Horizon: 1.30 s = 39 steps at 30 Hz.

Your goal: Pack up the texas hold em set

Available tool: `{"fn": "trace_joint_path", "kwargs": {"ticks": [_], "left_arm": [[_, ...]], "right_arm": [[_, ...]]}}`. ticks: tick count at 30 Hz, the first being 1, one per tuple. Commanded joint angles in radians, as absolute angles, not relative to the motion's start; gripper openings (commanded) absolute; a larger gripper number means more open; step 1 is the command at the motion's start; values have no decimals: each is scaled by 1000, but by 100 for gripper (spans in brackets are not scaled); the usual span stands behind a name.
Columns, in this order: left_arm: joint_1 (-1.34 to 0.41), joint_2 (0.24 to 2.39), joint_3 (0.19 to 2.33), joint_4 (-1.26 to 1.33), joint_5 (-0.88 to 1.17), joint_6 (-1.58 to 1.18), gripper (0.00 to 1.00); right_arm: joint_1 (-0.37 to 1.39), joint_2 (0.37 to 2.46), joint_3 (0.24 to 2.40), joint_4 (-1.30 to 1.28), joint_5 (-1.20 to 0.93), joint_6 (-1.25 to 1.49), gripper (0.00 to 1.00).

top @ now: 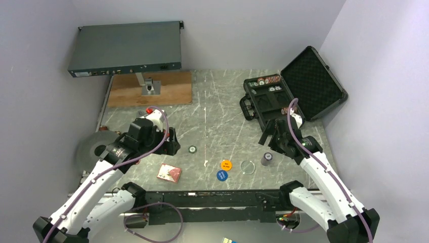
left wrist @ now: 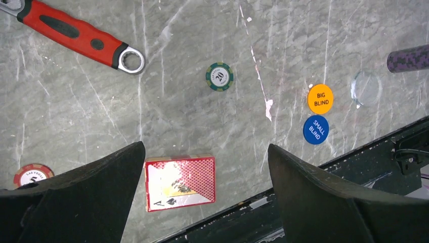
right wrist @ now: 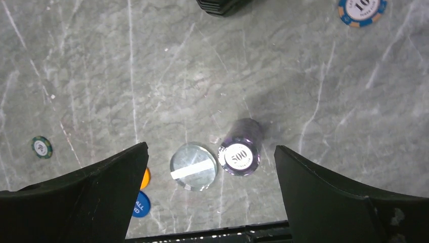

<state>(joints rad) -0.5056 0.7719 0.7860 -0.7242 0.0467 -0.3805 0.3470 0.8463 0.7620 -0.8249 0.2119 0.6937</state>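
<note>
The black case lies open at the back right, with chips in its tray. The red card deck lies near the front; in the left wrist view it sits below and between my open left gripper. A green chip, an orange disc and a blue disc lie to its right. My open right gripper hovers over a purple 500 chip stack and a clear disc. A red chip lies by the left finger.
A red-handled wrench lies behind the left gripper. A flat grey rack box stands raised over a wooden board at the back left. A blue and orange 10 chip lies near the case. A black rail edges the front.
</note>
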Motion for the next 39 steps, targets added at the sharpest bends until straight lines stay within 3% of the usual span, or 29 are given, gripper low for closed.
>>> {"fn": "trace_joint_path", "kwargs": {"ticks": [1, 13, 27, 36, 39], "left_arm": [[-511, 748, 798, -722, 34, -388, 99], [-516, 722, 792, -719, 20, -391, 99], [-528, 730, 795, -733, 3, -402, 99], [-538, 733, 798, -739, -22, -405, 98], [-540, 733, 798, -741, -31, -407, 98]], "right_arm": [[351, 863, 814, -918, 261, 750, 100], [352, 953, 795, -934, 310, 807, 100], [352, 972, 725, -869, 319, 857, 84], [353, 1022, 690, -815, 298, 839, 68], [354, 1025, 683, -808, 297, 830, 54]]}}
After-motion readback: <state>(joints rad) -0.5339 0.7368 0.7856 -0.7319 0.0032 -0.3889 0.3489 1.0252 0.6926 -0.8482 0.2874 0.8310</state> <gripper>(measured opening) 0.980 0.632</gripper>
